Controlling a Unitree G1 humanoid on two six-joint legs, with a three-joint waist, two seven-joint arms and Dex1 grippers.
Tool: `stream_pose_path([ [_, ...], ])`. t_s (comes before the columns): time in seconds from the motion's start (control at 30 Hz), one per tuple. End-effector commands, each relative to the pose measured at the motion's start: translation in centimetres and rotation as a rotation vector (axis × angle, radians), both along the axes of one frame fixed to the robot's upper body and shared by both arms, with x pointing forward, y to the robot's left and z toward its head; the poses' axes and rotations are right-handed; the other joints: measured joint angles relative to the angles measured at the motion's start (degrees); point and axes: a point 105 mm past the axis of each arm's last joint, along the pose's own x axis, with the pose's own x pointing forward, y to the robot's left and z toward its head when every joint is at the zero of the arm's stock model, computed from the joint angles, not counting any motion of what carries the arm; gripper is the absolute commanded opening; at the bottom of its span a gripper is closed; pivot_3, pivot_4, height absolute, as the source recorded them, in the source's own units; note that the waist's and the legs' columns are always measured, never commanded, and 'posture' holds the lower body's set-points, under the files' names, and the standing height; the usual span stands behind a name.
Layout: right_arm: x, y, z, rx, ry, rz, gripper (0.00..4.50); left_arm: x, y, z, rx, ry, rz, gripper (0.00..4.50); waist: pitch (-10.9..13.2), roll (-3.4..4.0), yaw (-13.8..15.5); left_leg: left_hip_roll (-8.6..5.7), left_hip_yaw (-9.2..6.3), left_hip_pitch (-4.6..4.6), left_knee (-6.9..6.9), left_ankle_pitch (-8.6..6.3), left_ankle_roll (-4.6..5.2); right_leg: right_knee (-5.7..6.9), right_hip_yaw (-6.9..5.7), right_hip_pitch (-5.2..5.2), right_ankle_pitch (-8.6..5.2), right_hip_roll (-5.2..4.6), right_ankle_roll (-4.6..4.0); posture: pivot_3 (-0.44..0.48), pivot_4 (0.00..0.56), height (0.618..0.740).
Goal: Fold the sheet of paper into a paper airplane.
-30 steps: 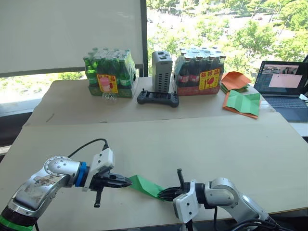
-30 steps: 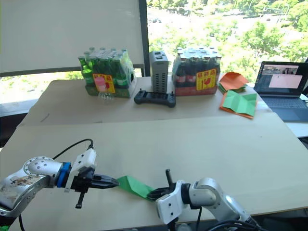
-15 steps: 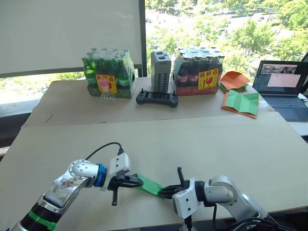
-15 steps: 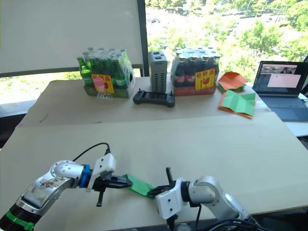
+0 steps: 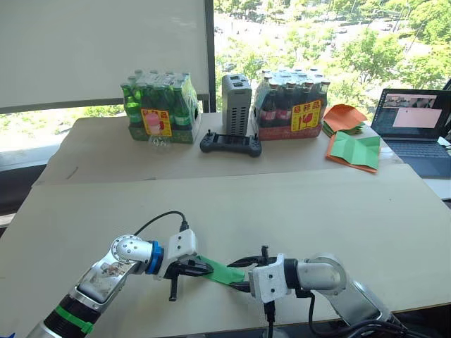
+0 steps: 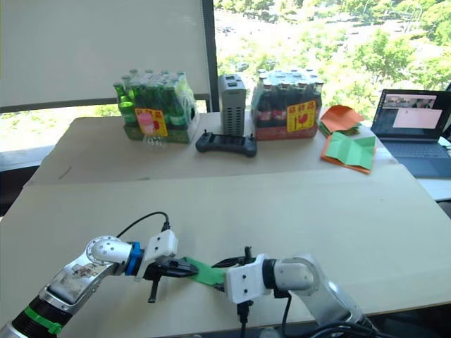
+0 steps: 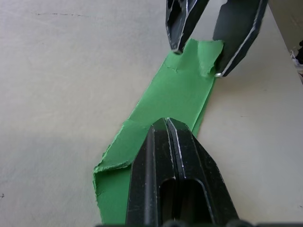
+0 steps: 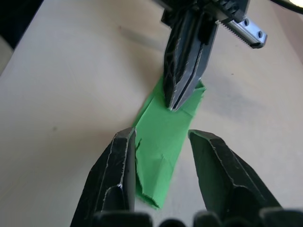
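The sheet of paper point(image 5: 224, 273) is a narrow bright green strip with ragged ends, lying flat near the table's front edge. My left gripper point(image 5: 205, 268) is shut, and its closed tips point(image 7: 165, 123) rest on top of the strip's left part. My right gripper point(image 5: 239, 274) is open at the strip's right end. Its two fingers point(image 8: 124, 142) stand on either side of the paper's width, and I cannot tell whether they touch it. In the right wrist view the left gripper point(image 8: 173, 105) points down onto the paper point(image 8: 161, 142).
At the table's far side stand a pack of green bottles point(image 5: 161, 109), a grey box point(image 5: 237, 103), a black controller point(image 5: 230, 144) and a pack of dark bottles point(image 5: 290, 105). Far right lie an orange paper pile point(image 5: 345, 117), a wider green sheet point(image 5: 356, 150) and a laptop point(image 5: 416, 130).
My left gripper has come down and moved right, onto the strip's left part, closer to the right gripper. The right gripper's fingers have spread open around the paper's end.
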Motion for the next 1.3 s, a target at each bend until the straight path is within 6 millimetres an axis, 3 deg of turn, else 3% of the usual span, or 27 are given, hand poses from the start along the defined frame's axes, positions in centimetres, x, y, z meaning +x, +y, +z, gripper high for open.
stream_pose_path([
  [0.03,0.3,0.4,3.2,0.146,0.123,-0.069,1.83,0.0,0.2,-0.3,0.029,-0.007,0.010,0.00,0.00,0.00,0.02,0.00,-0.01,0.00,0.00,0.00,0.00,0.00,0.00,0.01,0.00,0.00,0.00,0.000,0.150,0.735],
  [0.07,0.4,0.5,3.7,0.177,0.175,-0.085,1.83,-0.1,0.2,-0.3,0.030,-0.008,0.010,0.00,0.00,0.00,0.02,0.01,-0.03,0.01,0.00,0.00,0.00,0.00,-0.01,0.01,0.00,0.00,0.00,0.000,0.150,0.735],
  [0.13,0.3,0.9,4.3,0.229,0.269,-0.105,1.31,-0.2,0.1,-0.5,0.033,-0.010,0.010,0.00,0.00,0.00,-0.01,0.01,-0.03,0.00,0.00,0.00,0.00,0.00,-0.01,-0.01,0.00,0.00,0.00,0.000,0.150,0.735],
  [0.27,1.5,0.7,1.8,0.111,0.311,-0.221,0.01,-0.2,0.0,-0.6,0.026,-0.008,0.017,0.00,0.00,0.00,0.08,-0.02,-0.05,0.00,-0.01,0.00,0.01,0.00,-0.02,-0.01,0.00,-0.04,0.00,0.000,0.150,0.735],
  [0.47,1.8,1.6,-1.0,0.034,0.357,-0.259,0.01,0.0,-0.1,-0.5,0.022,-0.014,0.024,0.00,0.00,0.00,0.00,-0.03,-0.04,-0.01,-0.01,0.00,0.00,0.03,-0.03,-0.05,0.00,-0.05,0.00,0.000,0.150,0.735],
  [0.67,1.7,1.7,-2.0,0.016,0.371,-0.278,0.01,-0.1,-0.2,-0.6,0.022,-0.016,0.029,0.00,0.00,0.00,0.03,-0.04,-0.05,-0.02,0.00,0.00,0.01,0.02,-0.03,-0.04,0.00,-0.07,0.00,0.000,0.150,0.735],
  [0.8,2.0,0.7,-3.6,-0.057,0.397,-0.335,0.01,-0.1,-0.2,-0.6,0.021,-0.021,0.035,0.00,0.00,0.00,0.03,-0.05,-0.05,-0.02,0.00,0.00,0.01,0.02,-0.03,-0.04,0.00,-0.07,0.00,0.000,0.150,0.735],
  [1.1,0.5,-1.0,-6.6,-0.198,0.525,-0.405,0.01,0.8,-0.4,-0.5,0.018,-0.033,0.049,0.00,-0.04,-0.01,0.48,-0.05,-0.05,0.08,0.01,0.00,0.01,0.00,-0.04,0.08,0.00,-0.07,0.00,0.000,0.150,0.735],
  [1.3,0.2,-2.1,-7.1,-0.228,0.573,-0.455,0.01,0.4,-0.1,-1.0,0.036,-0.025,0.040,0.00,-0.17,-0.01,0.79,-0.05,-0.05,0.13,0.00,-0.01,0.02,-0.03,-0.04,0.13,0.00,-0.08,0.01,0.000,0.150,0.735],
])
